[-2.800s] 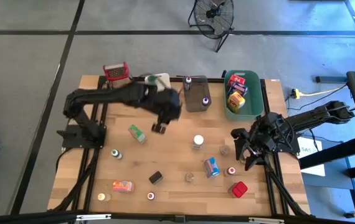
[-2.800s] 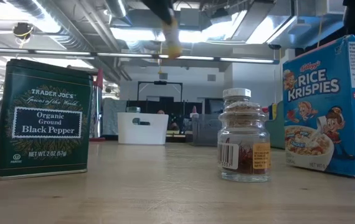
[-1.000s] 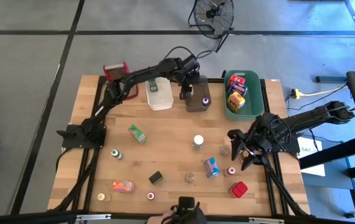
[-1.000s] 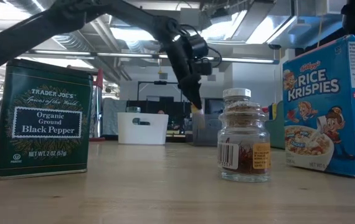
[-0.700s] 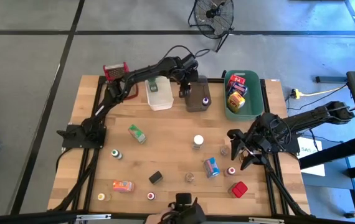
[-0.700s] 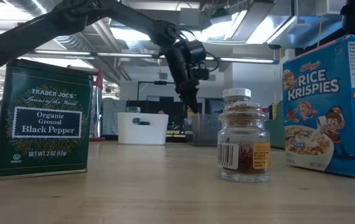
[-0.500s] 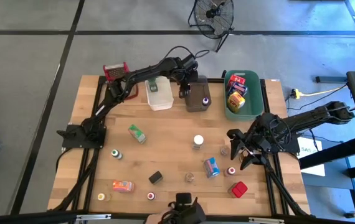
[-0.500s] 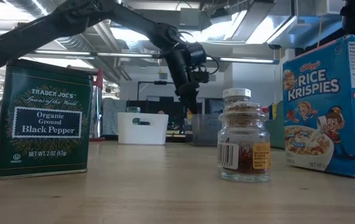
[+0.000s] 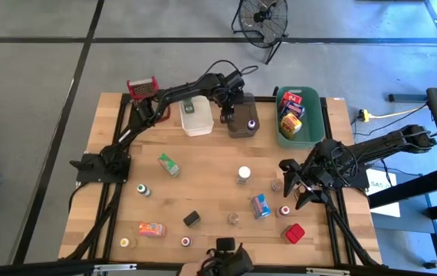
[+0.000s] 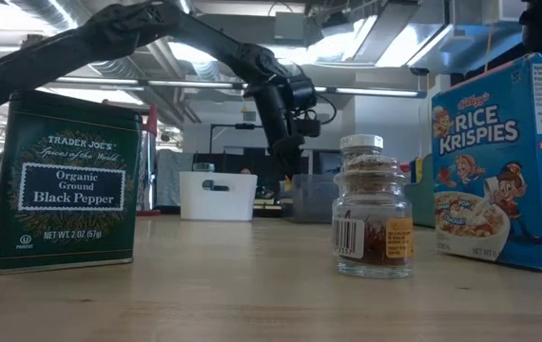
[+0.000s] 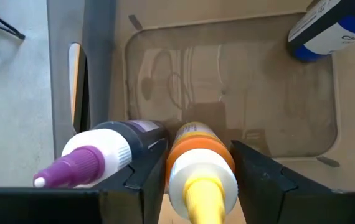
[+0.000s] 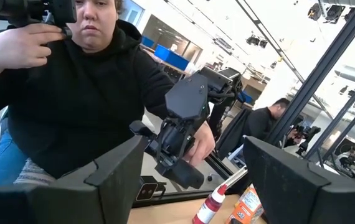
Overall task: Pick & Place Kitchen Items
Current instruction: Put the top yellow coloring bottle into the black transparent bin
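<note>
The orange-capped yellow-tipped bottle [image 11: 200, 173] sits gripped between the left arm's part-closed fingers [image 11: 261, 177], above the grey tub [image 11: 230, 93].

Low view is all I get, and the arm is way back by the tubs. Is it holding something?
Observer: Yes. The left end effector is closed on a small bottle with an orange cap and a yellow nozzle.
Operator: Where is the bottle right now?
Observer: It hangs over the grey plastic tub, the middle one of the three tubs.
Operator: Is there anything in that tub already?
Observer: A white bottle with a blue cap lies in one corner of it.
</note>
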Motion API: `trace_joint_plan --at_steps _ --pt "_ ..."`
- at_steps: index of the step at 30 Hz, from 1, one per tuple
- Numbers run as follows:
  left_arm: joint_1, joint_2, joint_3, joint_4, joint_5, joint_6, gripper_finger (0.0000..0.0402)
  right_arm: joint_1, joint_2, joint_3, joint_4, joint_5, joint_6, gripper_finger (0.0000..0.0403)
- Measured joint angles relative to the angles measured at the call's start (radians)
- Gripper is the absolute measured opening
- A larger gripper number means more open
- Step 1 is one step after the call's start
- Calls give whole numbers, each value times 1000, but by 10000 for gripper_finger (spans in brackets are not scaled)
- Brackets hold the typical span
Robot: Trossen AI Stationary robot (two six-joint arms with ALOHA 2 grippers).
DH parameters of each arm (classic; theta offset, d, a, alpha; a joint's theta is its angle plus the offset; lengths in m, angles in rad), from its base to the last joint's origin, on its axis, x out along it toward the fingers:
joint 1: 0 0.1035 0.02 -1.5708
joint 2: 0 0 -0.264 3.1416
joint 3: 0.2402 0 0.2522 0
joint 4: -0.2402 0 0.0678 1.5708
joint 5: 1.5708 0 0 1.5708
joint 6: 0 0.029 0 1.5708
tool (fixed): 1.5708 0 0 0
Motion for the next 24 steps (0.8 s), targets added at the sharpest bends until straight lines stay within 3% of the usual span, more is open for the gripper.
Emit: trace_joint_plan --at_steps 15,24 --pt "0 1 0 2 0 1 161 -6 0 0 -10 0 0 279" --pt "0 5 0 1 -4 -12 200 -6 0 0 -10 0 0 279"
